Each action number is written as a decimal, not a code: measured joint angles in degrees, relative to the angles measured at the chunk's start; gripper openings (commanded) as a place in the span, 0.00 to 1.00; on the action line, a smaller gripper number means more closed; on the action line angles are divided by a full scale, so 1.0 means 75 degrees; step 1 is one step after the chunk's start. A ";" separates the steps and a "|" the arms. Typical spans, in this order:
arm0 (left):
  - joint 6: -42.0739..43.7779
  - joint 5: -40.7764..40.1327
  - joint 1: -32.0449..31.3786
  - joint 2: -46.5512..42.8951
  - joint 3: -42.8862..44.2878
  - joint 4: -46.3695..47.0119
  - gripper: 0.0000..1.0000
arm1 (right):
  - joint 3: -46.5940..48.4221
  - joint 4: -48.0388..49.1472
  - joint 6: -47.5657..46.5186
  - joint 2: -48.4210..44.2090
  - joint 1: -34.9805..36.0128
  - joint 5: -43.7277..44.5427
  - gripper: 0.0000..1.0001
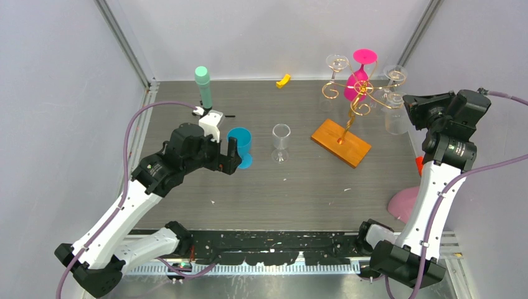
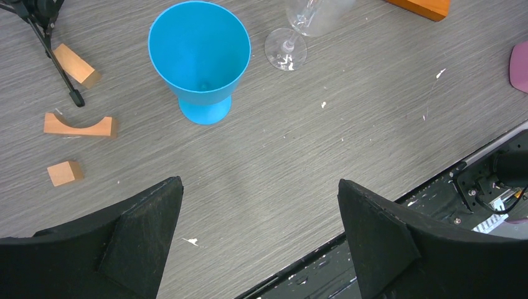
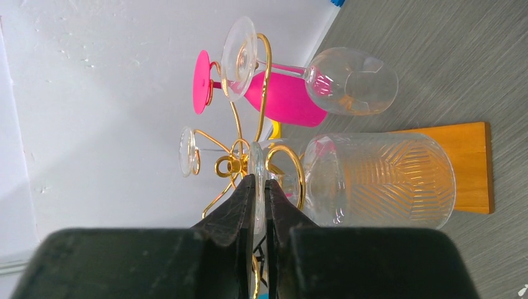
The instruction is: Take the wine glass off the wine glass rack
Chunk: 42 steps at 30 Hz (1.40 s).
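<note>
The gold wire wine glass rack [image 1: 356, 93] stands on its orange-brown wooden base [image 1: 341, 142] at the back right. Clear glasses and one pink glass [image 1: 358, 81] hang upside down from its arms. My right gripper [image 1: 408, 104] is at the rack's right side. In the right wrist view it [image 3: 260, 182] is shut on the thin foot of a clear ribbed wine glass [image 3: 380, 180], which still hangs in a gold curl of the rack [image 3: 264, 81]. My left gripper [image 2: 258, 205] is open and empty, high over the table near a blue cup [image 2: 199, 56].
A clear glass [image 1: 281, 142] stands mid-table beside the blue cup [image 1: 240, 144]. A mint-green cylinder on a black tripod [image 1: 203, 84] is at the back left, with wooden blocks [image 2: 80, 126] near it. A yellow piece [image 1: 283, 80] lies at the back. A pink object [image 1: 403, 202] lies at the right edge.
</note>
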 measured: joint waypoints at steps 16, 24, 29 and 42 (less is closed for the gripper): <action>-0.0006 0.0003 0.0000 0.0006 0.0000 0.0000 0.98 | -0.0796 0.0391 0.0280 -0.0854 0.0000 -0.0216 0.00; -0.0009 0.0012 0.0000 0.0020 0.0000 0.0006 0.98 | -0.1309 0.0694 0.0309 -0.1361 0.0000 -0.0414 0.00; -0.0015 0.0026 0.0000 0.0058 0.0000 0.0009 0.98 | -0.1609 0.1072 0.0455 -0.1550 0.0000 -0.0697 0.00; -0.0050 0.0067 0.0000 0.0108 0.0000 0.0061 0.98 | -0.2022 0.1804 0.0816 -0.1559 0.0000 -0.1093 0.00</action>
